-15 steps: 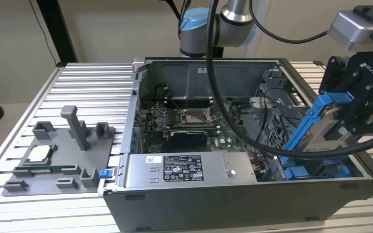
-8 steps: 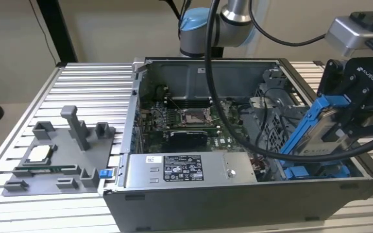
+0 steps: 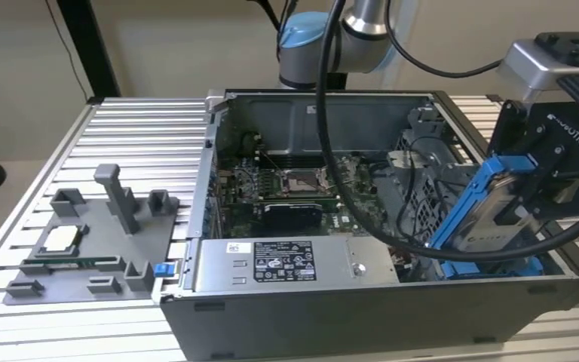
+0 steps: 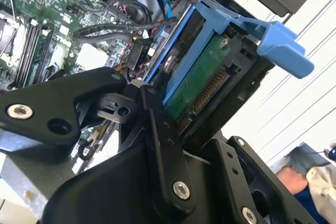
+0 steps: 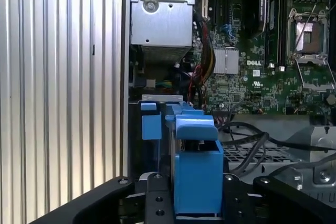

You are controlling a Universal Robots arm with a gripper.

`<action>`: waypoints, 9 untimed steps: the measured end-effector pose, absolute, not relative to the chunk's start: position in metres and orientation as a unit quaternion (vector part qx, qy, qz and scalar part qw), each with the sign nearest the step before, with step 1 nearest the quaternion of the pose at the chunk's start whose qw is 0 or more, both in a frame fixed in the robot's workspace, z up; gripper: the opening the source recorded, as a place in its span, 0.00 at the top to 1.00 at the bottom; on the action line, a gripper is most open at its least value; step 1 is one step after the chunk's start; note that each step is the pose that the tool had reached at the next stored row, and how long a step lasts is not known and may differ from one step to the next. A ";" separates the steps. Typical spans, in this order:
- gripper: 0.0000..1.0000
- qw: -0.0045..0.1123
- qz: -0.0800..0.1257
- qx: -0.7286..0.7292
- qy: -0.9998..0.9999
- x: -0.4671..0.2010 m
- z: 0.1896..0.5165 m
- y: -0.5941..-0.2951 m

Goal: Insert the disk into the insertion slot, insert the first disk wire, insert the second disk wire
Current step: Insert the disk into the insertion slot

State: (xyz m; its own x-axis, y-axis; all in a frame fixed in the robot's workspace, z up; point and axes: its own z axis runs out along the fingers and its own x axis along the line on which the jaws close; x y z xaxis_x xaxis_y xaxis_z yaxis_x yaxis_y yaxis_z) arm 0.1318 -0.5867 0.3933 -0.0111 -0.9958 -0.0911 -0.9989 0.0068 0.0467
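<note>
Above the open computer case (image 3: 370, 317), at the exterior view's right, the disk (image 3: 491, 226) was held tilted in its blue carrier, clamped between the fingers of the gripper (image 3: 531, 207). Its lower end was seen close over the insertion slot (image 3: 496, 265); whether they touched could not be told. Black cables (image 3: 410, 226) were draped just beside it.

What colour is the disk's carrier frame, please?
The disk frame is bright blue, clearest in the exterior view.

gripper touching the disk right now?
Touching. The second wrist view shows the gripper with its jaws clamped on the disk, with no gap between them.
</note>
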 end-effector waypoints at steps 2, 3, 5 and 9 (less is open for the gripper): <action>1.00 0.017 0.049 -0.703 0.709 0.132 0.390 -0.587; 1.00 0.017 0.050 -0.703 0.709 0.132 0.388 -0.587; 1.00 0.017 0.050 -0.703 0.709 0.132 0.384 -0.587; 1.00 0.018 0.051 -0.703 0.709 0.132 0.377 -0.587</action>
